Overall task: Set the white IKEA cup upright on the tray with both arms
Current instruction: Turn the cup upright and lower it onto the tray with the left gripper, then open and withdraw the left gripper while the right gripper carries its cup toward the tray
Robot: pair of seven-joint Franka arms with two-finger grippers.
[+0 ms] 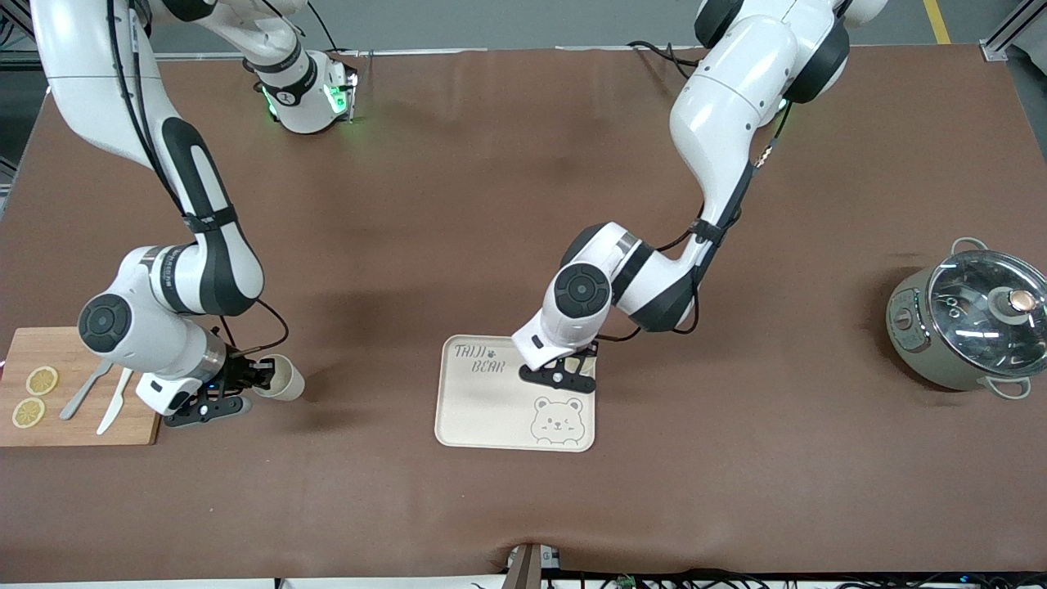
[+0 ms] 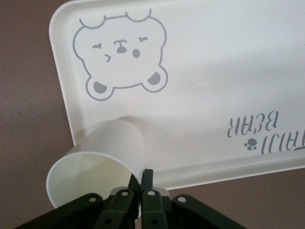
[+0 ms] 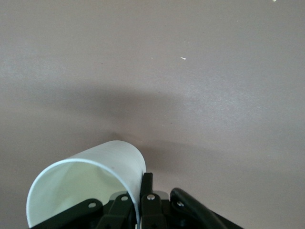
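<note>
The left gripper [image 1: 572,370] is clamped on the rim of a white cup [image 2: 102,155], its two fingers pinched tight on the cup's wall, one inside and one outside. In the left wrist view that cup is tilted, its open mouth turned toward the wrist camera and its base pointing down at the tray [image 2: 228,62]. The left gripper hangs over the tray's edge toward the left arm's end of the counter, at the side farther from the front camera. The tray is cream-white with rounded corners; grey "TAJJI BEAR" lettering [image 1: 478,358] sits in the part farther from the front camera and a winking bear face [image 1: 556,421] in the part nearer it.

The right gripper [image 1: 260,383] grips a second white cup [image 1: 280,377] in the same manner, fingers closed on the wall at the rim. This cup lies over on its side above the bare brown counter [image 1: 736,458], just beside a wooden cutting board [image 1: 139,429] at the right arm's end. On the board are two lemon slices [image 1: 42,380], a spoon [image 1: 84,391] and a pale knife [image 1: 114,401].

Well apart, at the left arm's end of the counter, stands a grey-green pot [image 1: 916,335] with a glass lid [image 1: 986,303]
</note>
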